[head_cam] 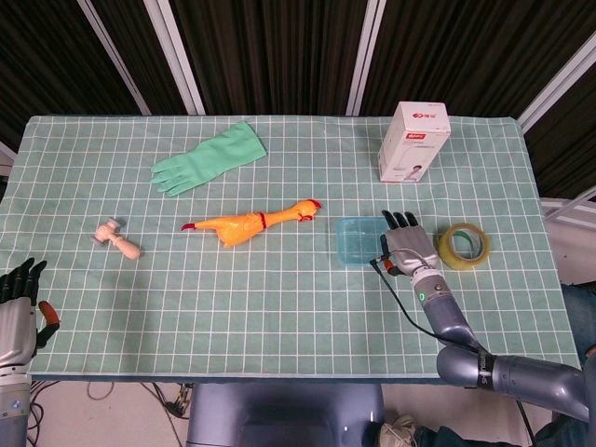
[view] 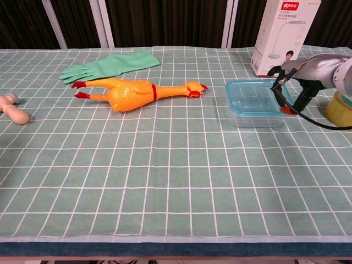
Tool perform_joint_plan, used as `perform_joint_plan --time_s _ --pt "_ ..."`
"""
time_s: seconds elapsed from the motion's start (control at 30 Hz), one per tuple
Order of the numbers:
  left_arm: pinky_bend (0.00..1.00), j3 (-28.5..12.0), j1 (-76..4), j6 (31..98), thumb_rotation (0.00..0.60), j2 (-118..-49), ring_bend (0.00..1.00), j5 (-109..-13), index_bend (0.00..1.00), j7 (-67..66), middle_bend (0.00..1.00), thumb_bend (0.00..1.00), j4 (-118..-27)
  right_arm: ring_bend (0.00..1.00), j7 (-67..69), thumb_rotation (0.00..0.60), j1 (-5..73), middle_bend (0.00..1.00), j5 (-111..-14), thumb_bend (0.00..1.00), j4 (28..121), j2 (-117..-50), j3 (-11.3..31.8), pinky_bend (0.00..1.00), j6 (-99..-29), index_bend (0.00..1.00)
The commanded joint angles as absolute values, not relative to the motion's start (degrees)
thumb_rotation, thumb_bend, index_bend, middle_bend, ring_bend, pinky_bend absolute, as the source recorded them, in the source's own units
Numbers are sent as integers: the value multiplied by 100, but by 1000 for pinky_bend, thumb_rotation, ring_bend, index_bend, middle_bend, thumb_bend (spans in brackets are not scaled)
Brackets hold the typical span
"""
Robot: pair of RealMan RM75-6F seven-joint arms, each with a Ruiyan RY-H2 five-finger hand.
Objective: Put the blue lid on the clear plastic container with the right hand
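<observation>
The clear plastic container (head_cam: 356, 251) (view: 250, 116) stands right of the table's middle, and the blue lid (head_cam: 357, 237) (view: 253, 93) lies flat on top of it. My right hand (head_cam: 410, 246) (view: 314, 69) is at the container's right edge, fingers stretched out flat over that side of the lid. Its red-tipped thumb hangs down beside the container's right wall. Whether it presses the lid I cannot tell. My left hand (head_cam: 19, 303) hangs off the front left corner of the table, fingers apart and holding nothing.
A roll of tape (head_cam: 466, 244) (view: 338, 105) lies just right of my right hand. A white box (head_cam: 414, 142) (view: 283, 36) stands behind the container. A rubber chicken (head_cam: 247, 223) (view: 135, 92), a green glove (head_cam: 209, 160) (view: 107, 66) and a wooden toy (head_cam: 119, 239) (view: 12, 110) lie to the left.
</observation>
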State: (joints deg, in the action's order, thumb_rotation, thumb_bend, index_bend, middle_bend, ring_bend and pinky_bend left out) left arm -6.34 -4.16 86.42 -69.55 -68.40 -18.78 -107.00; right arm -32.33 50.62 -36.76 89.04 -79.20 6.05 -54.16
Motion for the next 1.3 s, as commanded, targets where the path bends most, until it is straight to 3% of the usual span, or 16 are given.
perform_joint_plan --time_s 0.03,0.67,1.07,1.3 --pt "0 -638 -417 8642 600 -6953 0 -6835 93 -1875 0 793 -10696 0 -3220 600 5048 0 -3715 521 8844 -7954 594 0 -5396 656" --pt "0 -640 -425 8646 600 -6960 0 -6823 93 -1895 0 792 -10671 0 -3013 600 4966 0 -3947 521 8524 -8138 644 0 -5254 656" --pt "0 -648 -429 8633 600 -6949 0 -6797 93 -1882 0 793 -10691 0 -2991 600 5081 0 -3857 521 8916 -7773 1182 0 -5591 656" --pt "0 -633 -431 8620 600 -6946 0 -6805 93 -1878 0 792 -10706 0 -3256 600 5400 0 -3268 522 8593 -7851 1405 0 -5388 656"
